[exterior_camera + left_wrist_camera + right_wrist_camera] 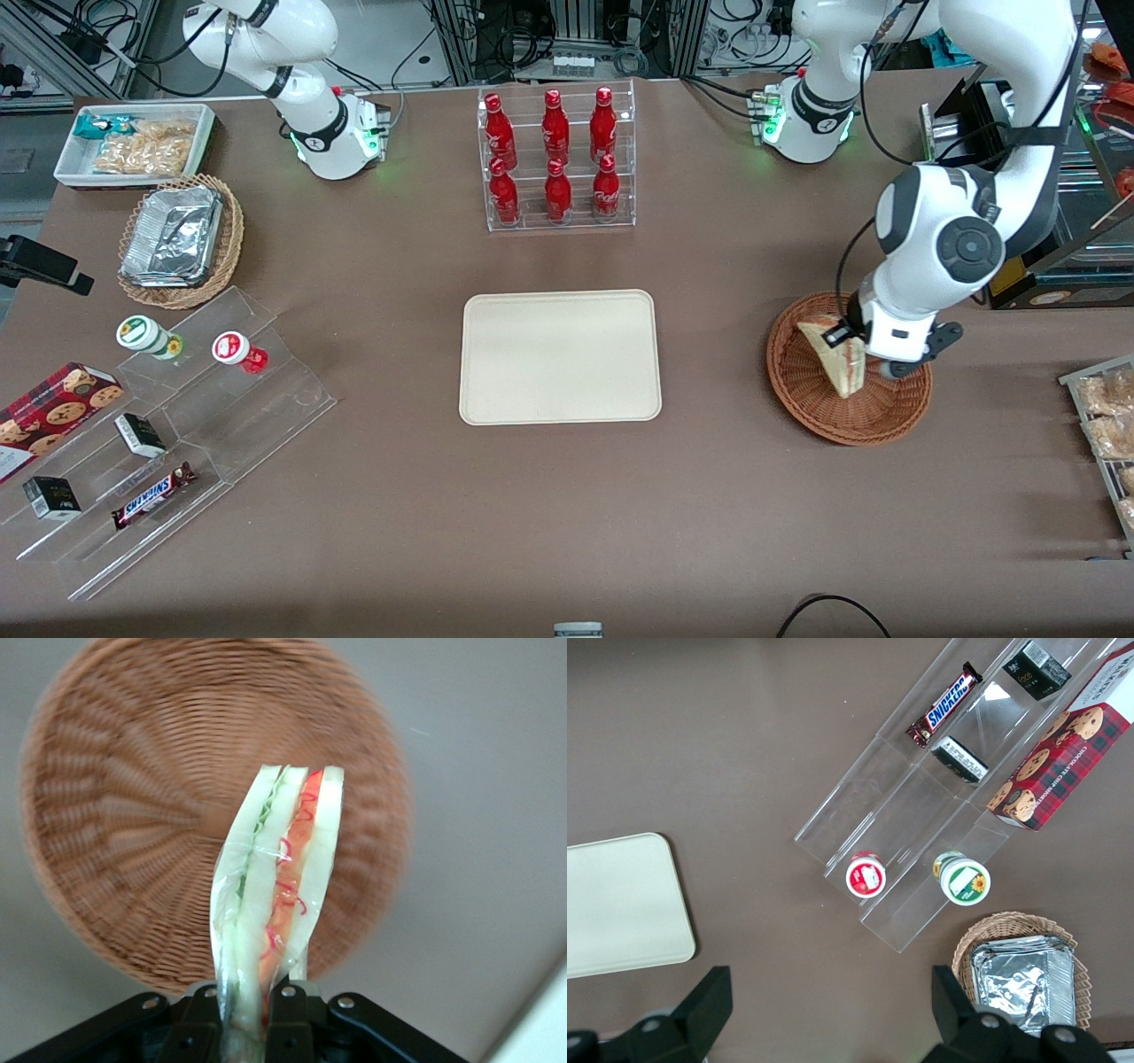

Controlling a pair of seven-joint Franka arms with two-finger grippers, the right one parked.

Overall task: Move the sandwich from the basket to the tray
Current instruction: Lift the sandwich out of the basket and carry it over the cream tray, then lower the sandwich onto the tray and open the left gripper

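My pincer [852, 347] was clamped on the sandwich [837, 354], holding it at the right of the front frame, over the round reddish-brown basket [815, 416]. In the wrist view the wedge [275, 904] stood between my fingers [288, 1010], wrapped in clear film, its cut edge showing green filling on one side and red on the other. The basket's weave [133, 842] lay blurred under it, and the sandwich seemed clear of the wicker, so I judged the pick done and the lift under way. No other food showed in the basket.

The cream tray [560, 356] sat at the middle of the front frame, bare, well apart from the basket with open brown table [709, 496] between them. The rack of red bottles [556, 159] stood above the tray in the frame, away from the straight path I would take.

By my reckoning the grasp was finished and roughly half the job remained: the carry across the table to the tray, the lowering, and the release. The film looked slippery, so a slide in my grip was the risk I would watch.
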